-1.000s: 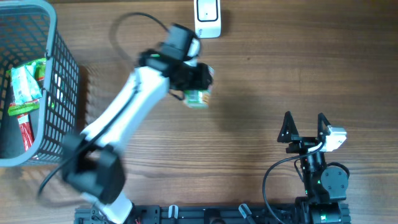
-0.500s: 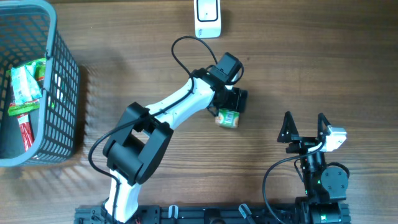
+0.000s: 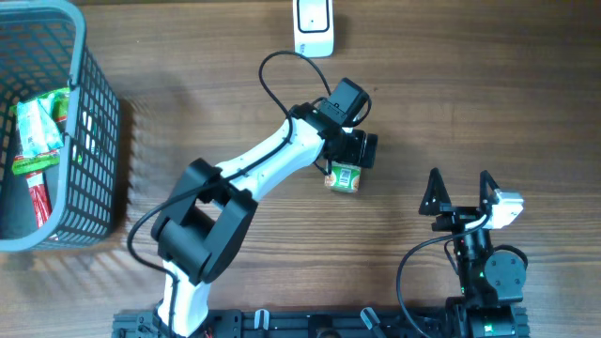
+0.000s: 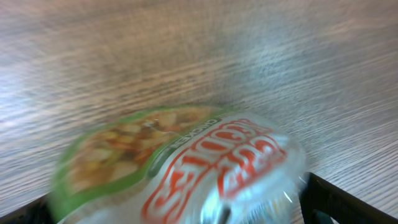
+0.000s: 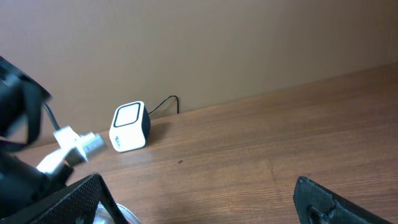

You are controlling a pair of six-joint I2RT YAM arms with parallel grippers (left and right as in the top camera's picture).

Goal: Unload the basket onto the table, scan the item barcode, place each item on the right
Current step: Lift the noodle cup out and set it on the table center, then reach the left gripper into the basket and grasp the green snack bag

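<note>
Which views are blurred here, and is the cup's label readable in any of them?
Left wrist: heavy motion smear; the cup is low in the frame, its red lettering streaked and unreadable. Overhead: sharp and evenly lit, but the cup is too small to read. Right wrist: the scanner is crisp, while the left arm at the frame's edge is blurred.
</note>
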